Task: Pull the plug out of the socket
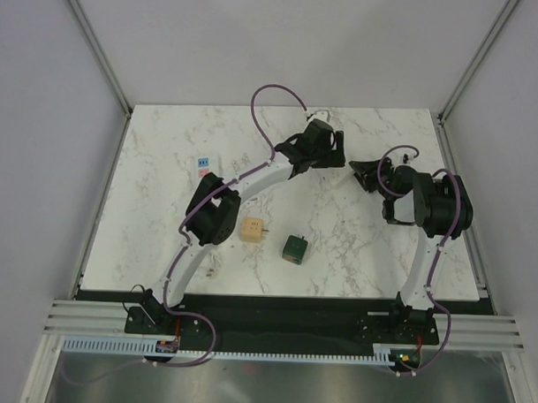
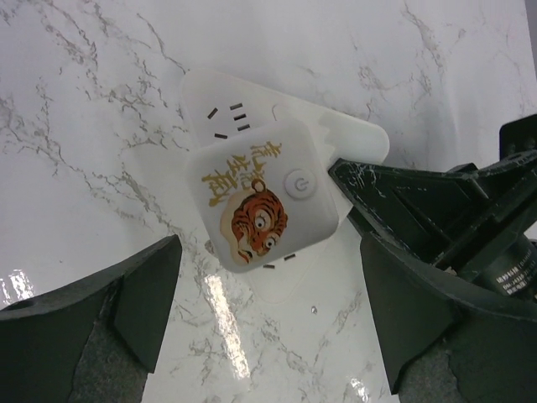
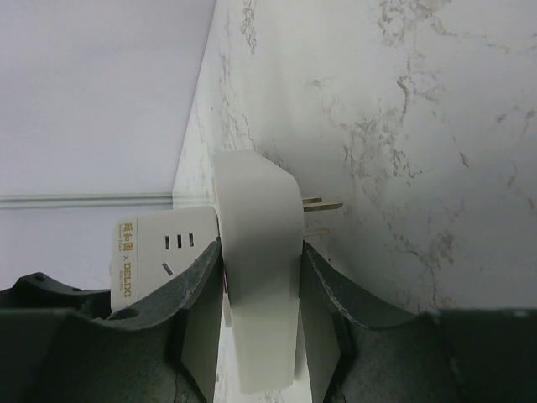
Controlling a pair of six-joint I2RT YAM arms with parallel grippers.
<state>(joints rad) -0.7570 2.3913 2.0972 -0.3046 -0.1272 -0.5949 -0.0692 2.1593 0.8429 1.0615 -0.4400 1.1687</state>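
The right gripper [image 3: 260,256] is clamped on the white socket [image 3: 256,201], which lies against the tiger-faced plug [image 2: 264,189] at the table's [image 1: 161,251] far side. The left gripper [image 2: 264,231] hangs spread around that plug, gripping nothing. A pull now would likely drag the unheld plug along.

1. Robot lab test cell, not a home or shop.
2. Plain white panel walls [image 1: 257,42] on aluminium frame posts [image 1: 93,43] box in a marble-look table [image 1: 164,162].
3. Left arm [image 1: 183,260] and right arm [image 1: 419,264] are bolted to a black base plate [image 1: 274,318].
4. Slotted cable duct [image 1: 273,352] runs along the near edge.
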